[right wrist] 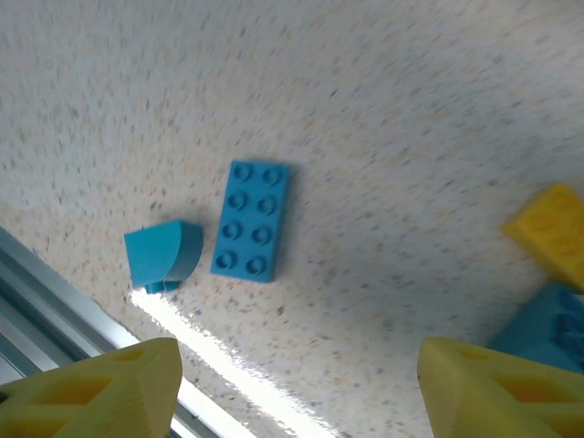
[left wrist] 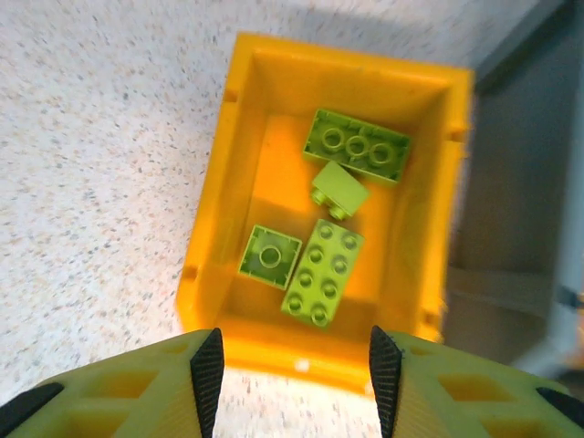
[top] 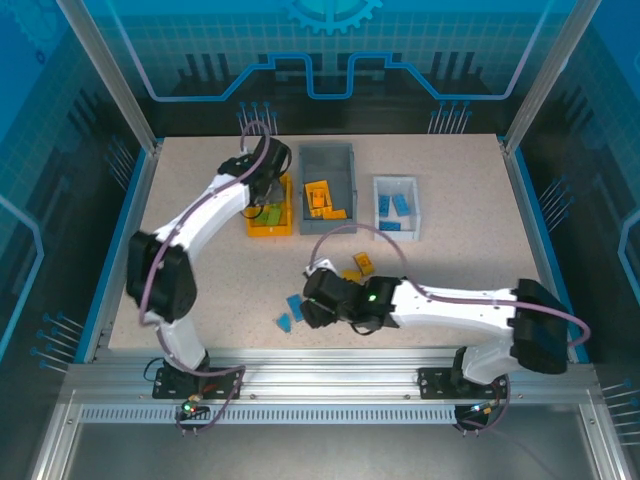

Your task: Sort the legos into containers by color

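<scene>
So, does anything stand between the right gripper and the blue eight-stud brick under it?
Nothing visible does. The right gripper is open over the blue eight-stud brick, which lies uncovered on the table. A curved blue piece lies close beside it and might meet a finger.

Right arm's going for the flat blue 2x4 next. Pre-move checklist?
1. Right gripper open, empty: ok.
2. Blue brick flat on the table, studs up: ok.
3. Brick centred under the gripper: not ok, it sits ahead and off to one side.
4. Gap to the curved blue piece: apart but narrow; room to grip, cannot tell.
5. White bin holds only blue: ok.
6. Left gripper open at the yellow bin, away from the right arm: ok.
</scene>
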